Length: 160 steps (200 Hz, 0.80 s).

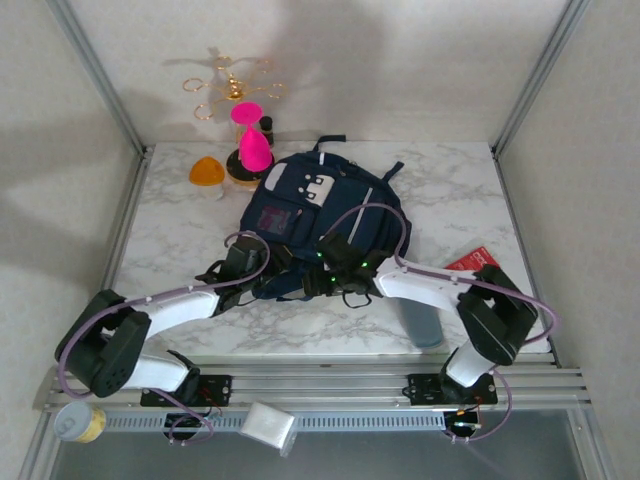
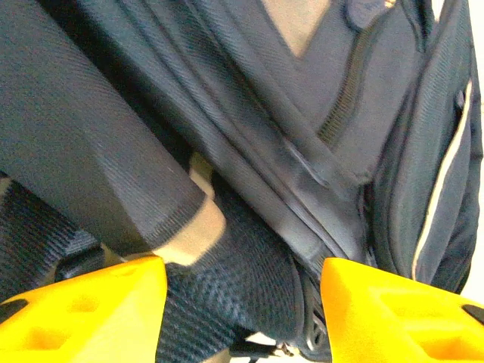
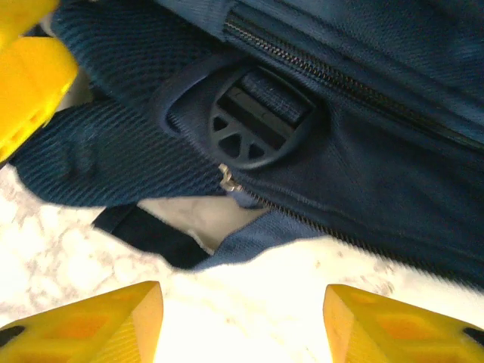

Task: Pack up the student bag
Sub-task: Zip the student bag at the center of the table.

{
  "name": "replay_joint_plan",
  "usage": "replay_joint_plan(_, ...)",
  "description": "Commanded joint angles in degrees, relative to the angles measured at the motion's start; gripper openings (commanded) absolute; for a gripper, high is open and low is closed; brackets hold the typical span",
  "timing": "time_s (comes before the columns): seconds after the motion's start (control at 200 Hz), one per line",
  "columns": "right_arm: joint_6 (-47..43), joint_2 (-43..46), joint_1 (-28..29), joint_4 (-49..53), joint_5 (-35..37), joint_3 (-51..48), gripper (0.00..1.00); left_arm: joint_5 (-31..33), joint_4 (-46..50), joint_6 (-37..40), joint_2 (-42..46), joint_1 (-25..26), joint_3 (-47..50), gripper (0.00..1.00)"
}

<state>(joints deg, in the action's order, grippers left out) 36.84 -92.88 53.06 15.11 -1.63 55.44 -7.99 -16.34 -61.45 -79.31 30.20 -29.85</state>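
Note:
The student bag [image 1: 310, 215] is a navy backpack with white patches, lying flat in the middle of the marble table. My left gripper [image 1: 262, 272] is at its near left edge. In the left wrist view the left gripper [image 2: 243, 276] is open, and a navy mesh strap [image 2: 249, 280] lies between the yellow fingers [image 2: 83, 310]. My right gripper [image 1: 335, 270] is at the bag's near edge. In the right wrist view the right gripper [image 3: 242, 302] is open over bare marble, just short of the bag's zipper [image 3: 333, 72] and a black buckle [image 3: 253, 125].
A pink hourglass-shaped object [image 1: 252, 140], an orange item [image 1: 206, 171] and a gold wire stand [image 1: 232, 85] are behind the bag at the left. A red flat item [image 1: 472, 263] and a grey cylinder [image 1: 422, 320] sit at the right near the right arm.

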Motion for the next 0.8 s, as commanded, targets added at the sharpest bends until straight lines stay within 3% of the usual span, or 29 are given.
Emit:
replay_joint_plan(0.0,2.58,-2.44,0.82,-8.88,1.63,-1.23,0.55,-2.03,-5.91,-2.30,-3.70,-1.46,0.02,0.53)
replay_joint_plan(0.16,1.55,-4.88,0.96,-11.69,6.32,-0.48,0.49,-1.18,-6.27,-2.78,-6.83,-1.52,-2.06,0.45)
replay_joint_plan(0.365,-1.17,-6.01,0.99,-15.44,13.99,0.65,0.51,-1.85,-6.51,-3.37,-9.87,-1.69,-3.26,0.25)
replay_joint_plan(0.621,-4.32,-8.90,0.92,-15.61,15.32,2.30,0.47,-3.54,-8.98,-5.95,-9.49,-1.64,-3.64,0.00)
replay_joint_plan(0.796,-4.36,-7.80,1.74,-17.12,13.57,-1.84,0.43,-3.22,-8.77,-6.22,-9.04,-1.72,-3.83,0.00)
